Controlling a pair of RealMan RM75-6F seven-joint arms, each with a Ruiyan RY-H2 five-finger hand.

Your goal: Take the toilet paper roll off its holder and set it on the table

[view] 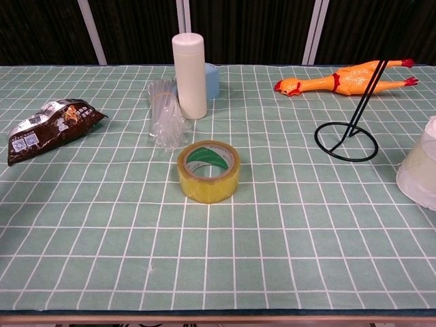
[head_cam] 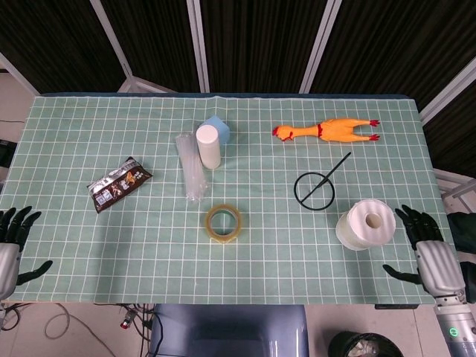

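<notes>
The white toilet paper roll (head_cam: 365,223) stands on the table near the right front edge, slightly tilted, and its left side shows at the right border of the chest view (view: 420,167). The black wire holder (head_cam: 318,185) stands bare just behind and left of it, with its round base and slanted rod (view: 349,135) in plain sight. My right hand (head_cam: 429,253) is above the table's right front corner, fingers spread, apart from the roll and holding nothing. My left hand (head_cam: 12,242) hangs open above the left front corner.
A yellow tape roll (head_cam: 224,222) lies at front centre. A white bottle (head_cam: 208,145), a blue cup (head_cam: 219,126) and a clear plastic bundle (head_cam: 190,167) stand at mid-left. A snack packet (head_cam: 117,182) lies left, a rubber chicken (head_cam: 327,129) at the back right.
</notes>
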